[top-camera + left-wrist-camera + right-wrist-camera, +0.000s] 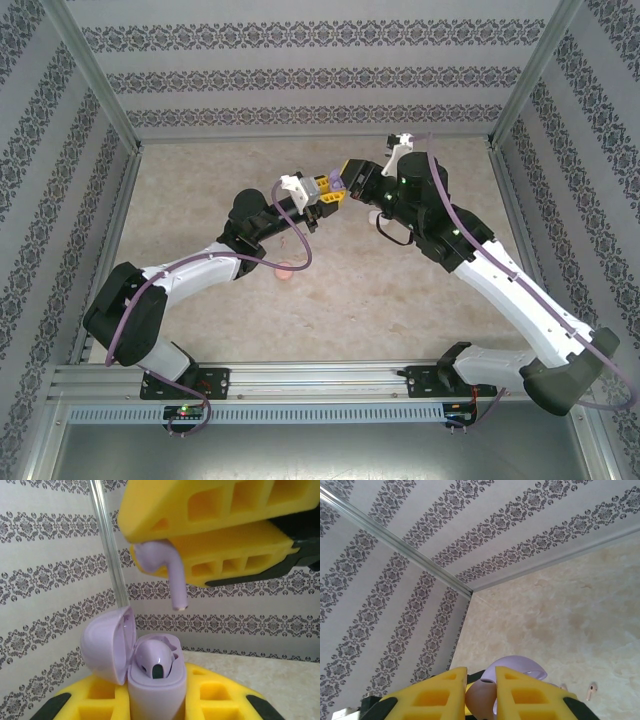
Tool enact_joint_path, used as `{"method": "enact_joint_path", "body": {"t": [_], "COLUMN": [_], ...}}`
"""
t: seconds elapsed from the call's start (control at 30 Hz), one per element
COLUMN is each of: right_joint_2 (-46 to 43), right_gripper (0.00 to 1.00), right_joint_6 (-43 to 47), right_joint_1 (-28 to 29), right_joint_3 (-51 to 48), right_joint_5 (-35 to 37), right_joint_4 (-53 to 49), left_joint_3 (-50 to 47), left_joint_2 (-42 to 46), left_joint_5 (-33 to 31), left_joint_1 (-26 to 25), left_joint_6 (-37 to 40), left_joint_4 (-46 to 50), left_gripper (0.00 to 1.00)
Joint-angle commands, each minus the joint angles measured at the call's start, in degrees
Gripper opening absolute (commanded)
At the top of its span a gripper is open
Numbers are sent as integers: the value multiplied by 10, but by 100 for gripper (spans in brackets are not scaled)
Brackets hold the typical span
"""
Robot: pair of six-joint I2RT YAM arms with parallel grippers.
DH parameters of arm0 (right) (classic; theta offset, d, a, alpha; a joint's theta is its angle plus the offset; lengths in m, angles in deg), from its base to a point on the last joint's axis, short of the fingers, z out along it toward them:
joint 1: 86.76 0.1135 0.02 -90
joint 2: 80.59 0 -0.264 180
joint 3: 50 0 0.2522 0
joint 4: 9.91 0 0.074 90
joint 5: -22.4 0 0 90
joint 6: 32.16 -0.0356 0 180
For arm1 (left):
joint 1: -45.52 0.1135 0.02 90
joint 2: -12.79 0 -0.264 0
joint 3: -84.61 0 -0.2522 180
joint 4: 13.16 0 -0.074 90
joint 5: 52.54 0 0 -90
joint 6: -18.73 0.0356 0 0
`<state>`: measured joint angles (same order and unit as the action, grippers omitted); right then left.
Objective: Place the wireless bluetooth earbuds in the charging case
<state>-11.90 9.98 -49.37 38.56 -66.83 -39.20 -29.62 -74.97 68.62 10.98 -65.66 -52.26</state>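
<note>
My left gripper [157, 702] is shut on a purple charging case [157, 690], held upright between its yellow fingers [220, 695] with the lid [102, 647] swung open to the left. One purple earbud [155, 660] sits in the case. Just above it, my right gripper [165, 555] is shut on a second purple earbud [167, 565], stem pointing down, a short gap above the case's opening. From the right wrist, that earbud [481, 697] shows between the pads of the right gripper [481, 690], with the case lid [517, 669] below. Both grippers, left [320, 190] and right [346, 180], meet mid-table.
A pinkish case [287, 270] lies on the beige table [400, 290] near the left forearm. Two small loose earbuds [591, 690] rest on the table at the lower right of the right wrist view. Patterned walls enclose the table on three sides.
</note>
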Motion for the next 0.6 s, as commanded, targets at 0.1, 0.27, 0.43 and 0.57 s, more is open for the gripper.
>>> {"method": "enact_joint_path", "body": {"t": [0.1,0.27,0.43,0.57], "right_joint_2": [8,7,3,4], "right_gripper": [19,19,19,19], "right_joint_6": [-7,-4,-1,-2], "right_joint_1": [6,5,3,1], "right_joint_3": [-7,-13,-23,-28], "right_joint_5": [15,21,30,29], "right_joint_4": [22,19,18,17], "left_joint_3": [16,16,16,17], "left_joint_2": [9,12,13,14], "left_joint_5": [9,8,8,8], "left_joint_1": [-8,-8,-8,-8], "left_joint_6": [5,8,8,7], "left_joint_4": [0,4,5,4], "left_gripper": [0,0,0,0]}}
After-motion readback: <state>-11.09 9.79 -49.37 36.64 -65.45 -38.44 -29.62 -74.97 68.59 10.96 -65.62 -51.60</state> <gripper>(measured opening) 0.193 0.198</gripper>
